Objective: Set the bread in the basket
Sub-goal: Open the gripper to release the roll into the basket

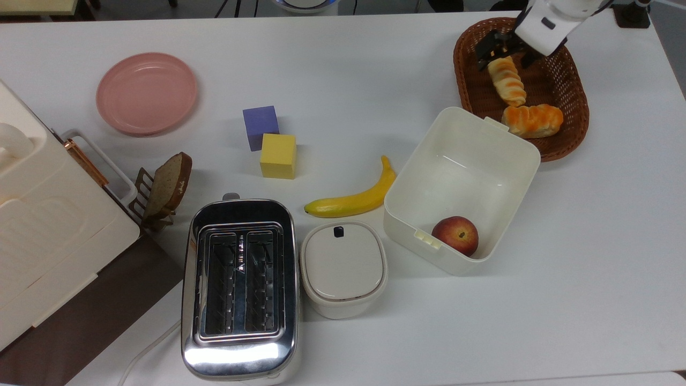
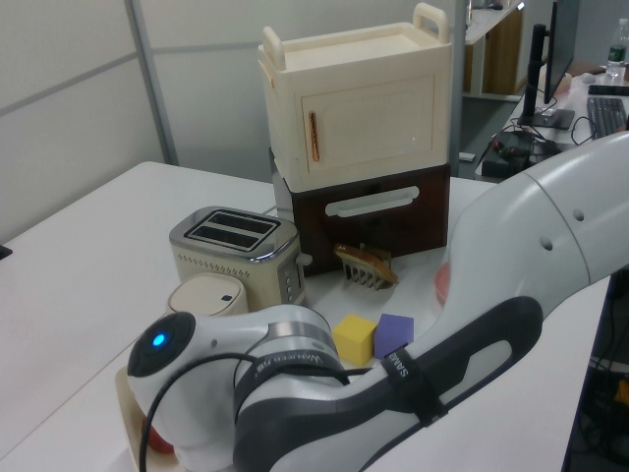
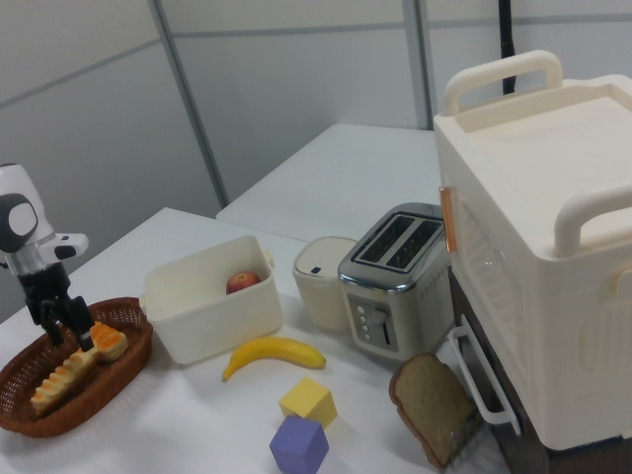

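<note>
The bread (image 1: 509,83), a long golden-tan ridged loaf, lies inside the dark-brown wicker basket (image 1: 576,80) at the top view's upper right. In the right view the bread (image 3: 61,380) rests on the floor of the basket (image 3: 94,407). My gripper (image 1: 506,58) hovers just over the loaf's far end, open, its dark fingers spread to either side. From the right view, the gripper (image 3: 67,334) stands above the basket with nothing held between the fingers.
An orange-glazed bun (image 1: 533,120) shares the basket. A white tub (image 1: 423,155) holding a peach (image 1: 455,235) abuts the basket. A banana (image 1: 353,198), yellow cube (image 1: 278,155), purple cube (image 1: 260,126), toaster (image 1: 239,287), lidded pot (image 1: 343,268), pink plate (image 1: 146,92) and toast slice (image 1: 170,185) stand around.
</note>
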Tool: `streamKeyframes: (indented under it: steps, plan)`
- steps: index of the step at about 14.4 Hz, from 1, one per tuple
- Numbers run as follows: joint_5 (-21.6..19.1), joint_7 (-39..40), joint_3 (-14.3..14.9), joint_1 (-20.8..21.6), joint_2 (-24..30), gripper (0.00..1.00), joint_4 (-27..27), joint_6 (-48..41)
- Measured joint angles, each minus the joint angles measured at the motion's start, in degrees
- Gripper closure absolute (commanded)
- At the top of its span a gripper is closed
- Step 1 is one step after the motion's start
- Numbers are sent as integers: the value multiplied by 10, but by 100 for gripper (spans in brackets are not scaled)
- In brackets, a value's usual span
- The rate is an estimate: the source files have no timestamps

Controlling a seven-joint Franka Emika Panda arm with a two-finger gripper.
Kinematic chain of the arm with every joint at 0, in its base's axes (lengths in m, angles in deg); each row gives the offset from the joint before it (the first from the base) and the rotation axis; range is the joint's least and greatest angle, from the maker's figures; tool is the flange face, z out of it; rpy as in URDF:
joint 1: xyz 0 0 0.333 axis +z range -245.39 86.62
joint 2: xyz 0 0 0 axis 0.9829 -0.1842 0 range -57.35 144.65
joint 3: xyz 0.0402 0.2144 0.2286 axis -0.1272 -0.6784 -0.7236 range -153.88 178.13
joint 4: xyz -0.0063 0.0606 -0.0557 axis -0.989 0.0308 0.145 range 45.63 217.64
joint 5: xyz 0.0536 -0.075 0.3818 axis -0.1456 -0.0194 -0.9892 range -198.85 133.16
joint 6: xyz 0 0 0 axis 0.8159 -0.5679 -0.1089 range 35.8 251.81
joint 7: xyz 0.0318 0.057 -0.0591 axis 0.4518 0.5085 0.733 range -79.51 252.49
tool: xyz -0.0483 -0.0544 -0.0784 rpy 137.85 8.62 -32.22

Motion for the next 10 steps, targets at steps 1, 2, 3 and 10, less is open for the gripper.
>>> streamKeyframes:
  steps: [1, 2, 3, 10]
  plan:
    - [0, -3, 1, -1, 1, 0, -9, -4]
    - [1, -5, 3, -4, 3, 0, -17, -8]
    - [3, -7, 5, -12, 9, 0, -23, -16]
    - [26, 108, -60, -274, 142, 0, -41, -190]
